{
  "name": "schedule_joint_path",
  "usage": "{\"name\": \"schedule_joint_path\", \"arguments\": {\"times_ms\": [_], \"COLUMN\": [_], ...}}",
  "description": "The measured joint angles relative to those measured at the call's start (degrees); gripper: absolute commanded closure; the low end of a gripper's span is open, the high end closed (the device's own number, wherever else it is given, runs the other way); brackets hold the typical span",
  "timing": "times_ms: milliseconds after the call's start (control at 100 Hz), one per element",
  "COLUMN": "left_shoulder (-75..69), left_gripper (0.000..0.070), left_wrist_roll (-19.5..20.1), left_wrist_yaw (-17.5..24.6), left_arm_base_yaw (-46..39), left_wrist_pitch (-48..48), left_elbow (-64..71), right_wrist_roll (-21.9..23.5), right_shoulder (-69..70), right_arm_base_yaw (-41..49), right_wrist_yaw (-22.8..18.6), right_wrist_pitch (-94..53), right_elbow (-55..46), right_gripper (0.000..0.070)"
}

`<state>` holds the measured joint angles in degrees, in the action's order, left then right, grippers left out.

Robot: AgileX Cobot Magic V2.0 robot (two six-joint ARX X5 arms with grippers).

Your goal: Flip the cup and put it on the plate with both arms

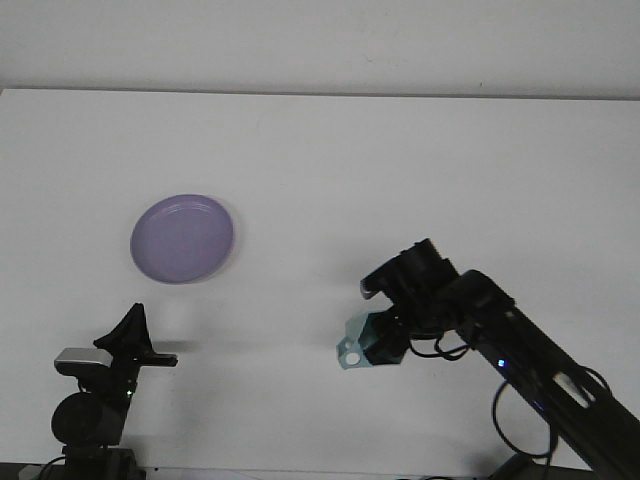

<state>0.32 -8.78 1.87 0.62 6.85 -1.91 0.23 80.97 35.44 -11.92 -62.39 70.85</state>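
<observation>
Reaching low across the white table (400, 150), the right arm's black gripper (385, 335) is closed around the pale teal handled cup (358, 343), which hangs tilted just above the surface at front centre, well apart from the round lilac plate (182, 238) at the left. Resting near the front-left corner, the left gripper (130, 335) holds nothing; whether its fingers are parted cannot be told from this 1 view.
</observation>
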Motion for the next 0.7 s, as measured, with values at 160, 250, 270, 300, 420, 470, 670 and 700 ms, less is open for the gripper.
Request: {"name": "schedule_joint_path", "arguments": {"times_ms": [160, 250, 270, 300, 420, 470, 670, 700], "left_shoulder": [0.0, 0.0, 0.0, 0.0, 0.0, 0.0, 0.0, 0.0], "left_gripper": [0.0688, 0.0688, 0.0688, 0.0688, 0.0688, 0.0688, 0.0688, 0.0688], "left_wrist_roll": [-0.33, -0.44, -0.48, -0.66, -0.85, -0.85, -0.85, -0.87], "left_wrist_yaw": [0.0, 0.0, 0.0, 0.0, 0.0, 0.0, 0.0, 0.0], "left_arm_base_yaw": [0.0, 0.0, 0.0, 0.0, 0.0, 0.0, 0.0, 0.0], "left_wrist_pitch": [0.0, -0.02, -0.02, -0.02, -0.02, -0.02, -0.02, -0.02], "left_elbow": [0.0, 0.0, 0.0, 0.0, 0.0, 0.0, 0.0, 0.0], "right_wrist_roll": [-0.22, -0.87, -0.94, -1.33, -2.32, -2.89, -4.57, -4.72], "right_shoulder": [8.94, 13.05, 13.79, 14.75, 17.0, 17.46, 20.44, 20.72], "right_arm_base_yaw": [2.12, 2.45, 2.49, 2.62, 3.28, 3.58, 4.09, 4.11], "right_wrist_yaw": [0.13, 0.17, 0.24, 0.39, 1.75, 2.23, 3.15, 3.15], "right_wrist_pitch": [-2.91, -4.92, -5.14, -5.29, -6.75, -7.37, -9.57, -9.55], "right_elbow": [5.18, 8.31, 8.87, 9.53, 11.19, 11.19, 11.19, 11.19], "right_gripper": [0.0699, 0.0699, 0.0699, 0.0699, 0.0699, 0.0699, 0.0699, 0.0699]}}
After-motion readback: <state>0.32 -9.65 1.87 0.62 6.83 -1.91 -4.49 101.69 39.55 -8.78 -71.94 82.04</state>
